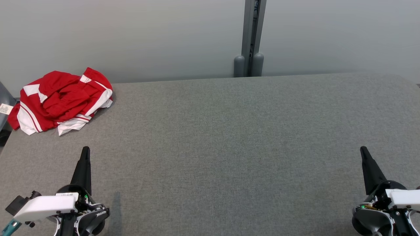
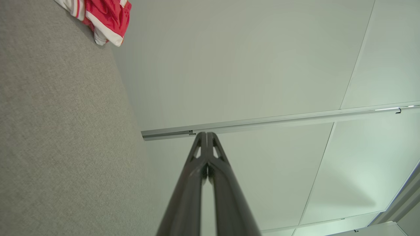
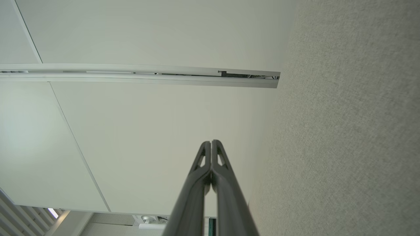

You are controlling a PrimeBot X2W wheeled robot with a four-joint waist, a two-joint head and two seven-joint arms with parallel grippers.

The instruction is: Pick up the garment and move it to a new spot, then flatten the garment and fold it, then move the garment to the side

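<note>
Garment (image 1: 62, 100): red with white stripes, crumpled in a loose heap at the far left corner of the table (image 1: 229, 137), close under the wall (image 1: 147, 36). A white tag (image 1: 5, 108) pokes out at its left end, at or just past the table's side. Nothing touches it. Step in hand, by my reading: the first pick-up, not yet begun. Your left gripper (image 1: 86, 150) is the nearer one, so reach with that. Its two fingers are pressed together with nothing between them, so part them before you come down. Aim for a raised red fold on the near side of the heap rather than the white hem lying flat on the cloth top. Pinch deep enough to take more than one layer, or it may slip out on the lift. Raise it until the trailing part hangs free, then carry it toward the middle of the table; mind the wall behind. Left arm pose: low at the near left edge, fingers pointing away toward the wall, well apart from the garment. Right gripper (image 1: 363, 151): mirrored at the near right, likewise closed tight and holding nothing, farthest from the heap. Keep it back until there is cloth to spread.
</note>
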